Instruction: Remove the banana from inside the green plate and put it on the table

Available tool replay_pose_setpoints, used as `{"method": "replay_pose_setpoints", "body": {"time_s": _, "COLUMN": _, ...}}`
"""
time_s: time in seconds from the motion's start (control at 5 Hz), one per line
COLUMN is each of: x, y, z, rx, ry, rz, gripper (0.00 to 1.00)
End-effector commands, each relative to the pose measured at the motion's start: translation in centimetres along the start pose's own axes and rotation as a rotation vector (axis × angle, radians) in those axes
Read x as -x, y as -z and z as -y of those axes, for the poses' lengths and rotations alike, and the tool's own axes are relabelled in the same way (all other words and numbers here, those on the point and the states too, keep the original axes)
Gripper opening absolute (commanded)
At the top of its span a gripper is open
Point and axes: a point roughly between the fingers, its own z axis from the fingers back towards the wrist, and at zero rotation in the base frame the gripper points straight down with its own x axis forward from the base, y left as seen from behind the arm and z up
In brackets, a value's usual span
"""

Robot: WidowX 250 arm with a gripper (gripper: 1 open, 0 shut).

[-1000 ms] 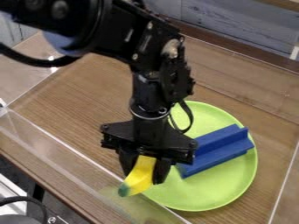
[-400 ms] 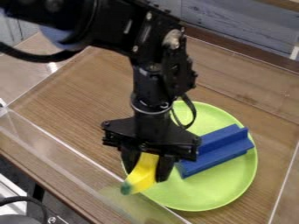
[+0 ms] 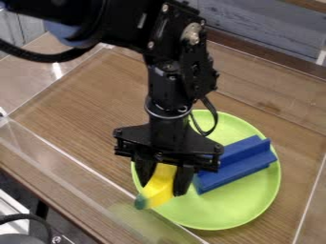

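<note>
The yellow banana (image 3: pixel 158 190) with a greenish tip sits at the left rim of the lime-green plate (image 3: pixel 249 200), its lower end reaching over the rim toward the table (image 3: pixel 90 105). My black gripper (image 3: pixel 167 182) points straight down and is shut on the banana's upper part, a finger on each side. The plate lies on the brown wood-grain table at the lower right of the camera view.
A blue rectangular block (image 3: pixel 234 163) rests on the plate just right of my gripper. Clear acrylic walls (image 3: pixel 57 186) border the table at the near-left edge. The black arm (image 3: pixel 152 43) stretches in from the upper left.
The arm has leaned slightly to the right; the gripper stays shut on the banana in about the same place.
</note>
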Motion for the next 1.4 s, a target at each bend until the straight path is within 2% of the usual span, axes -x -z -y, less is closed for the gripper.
{"method": "replay_pose_setpoints", "body": {"time_s": 0.0, "x": -0.6, "y": -1.4, "z": 0.2, "rx": 0.025, "ry": 0.02, "rz": 0.032, "gripper": 0.0}}
{"method": "replay_pose_setpoints", "body": {"time_s": 0.8, "x": -1.2, "y": -3.1, "z": -1.5, "rx": 0.014, "ry": 0.05, "rz": 0.01, "gripper": 0.0}}
{"method": "replay_pose_setpoints", "body": {"time_s": 1.2, "x": -2.3, "y": -4.4, "z": -3.7, "rx": 0.009, "ry": 0.073, "rz": 0.02, "gripper": 0.0}}
